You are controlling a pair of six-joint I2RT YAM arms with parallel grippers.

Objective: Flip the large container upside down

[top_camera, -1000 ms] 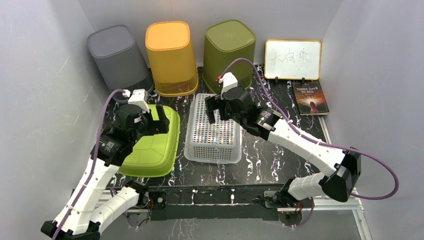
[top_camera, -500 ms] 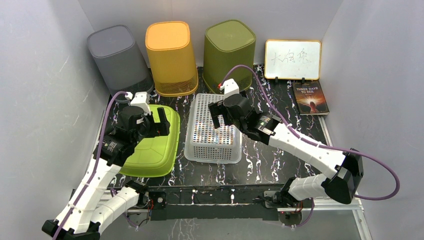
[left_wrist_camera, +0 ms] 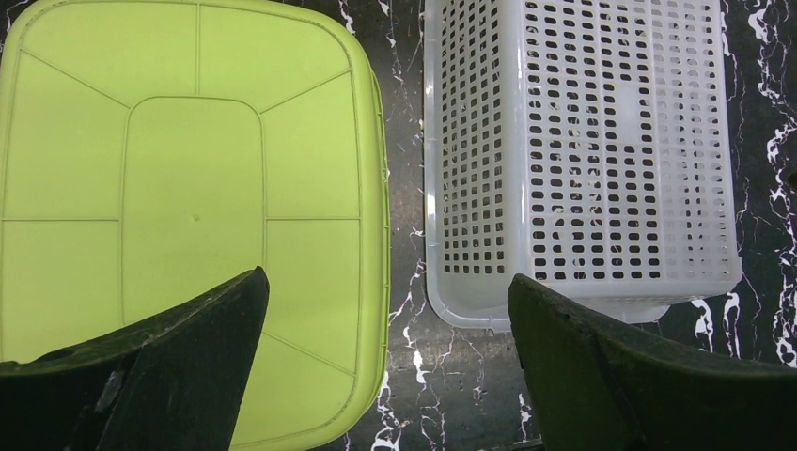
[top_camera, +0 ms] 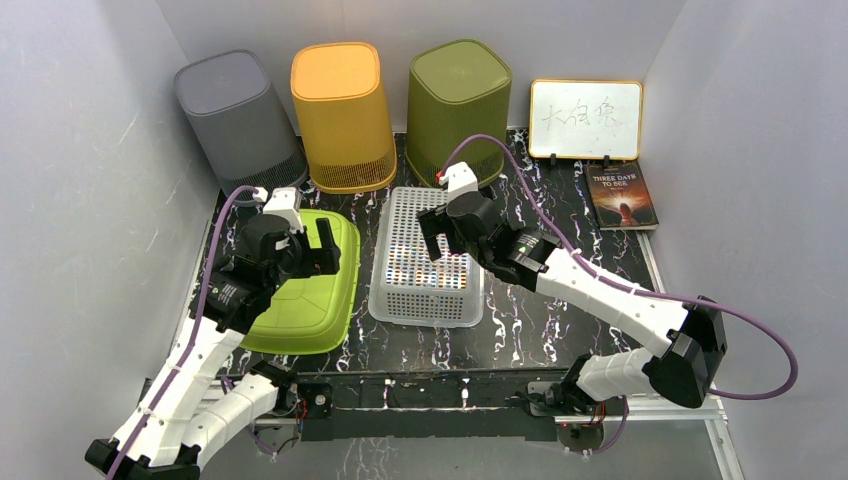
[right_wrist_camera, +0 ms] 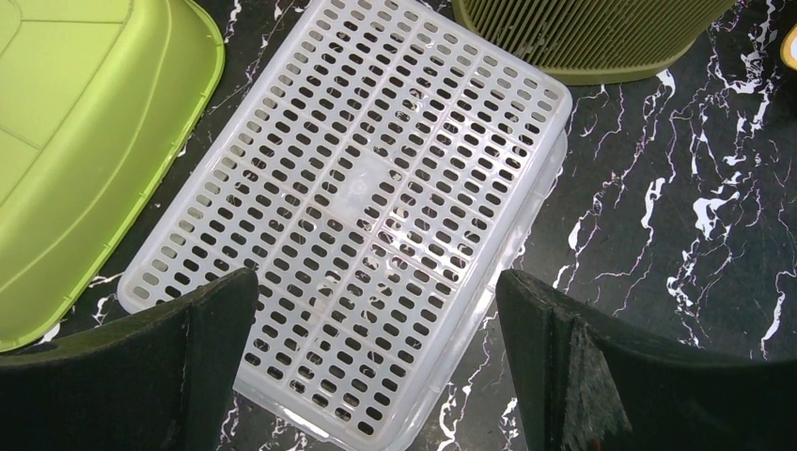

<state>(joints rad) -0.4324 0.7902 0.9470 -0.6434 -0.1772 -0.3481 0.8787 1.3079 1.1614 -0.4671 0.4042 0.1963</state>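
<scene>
I see a black marbled table [top_camera: 540, 320] with grey walls. The lime green container [top_camera: 300, 300] lies bottom-up at left, just beside a bottom-up white perforated basket [top_camera: 425, 290]. My left gripper [left_wrist_camera: 385, 282] hangs wide open over the container's right edge. My right gripper [right_wrist_camera: 376, 277] is spread wide over the basket. A book [top_camera: 621, 195] reads "THREE DAYS TO SEE".

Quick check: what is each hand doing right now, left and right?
Left hand: open, holding nothing, over the edge of the green tub.
Right hand: open, holding nothing, above the white basket.
</scene>
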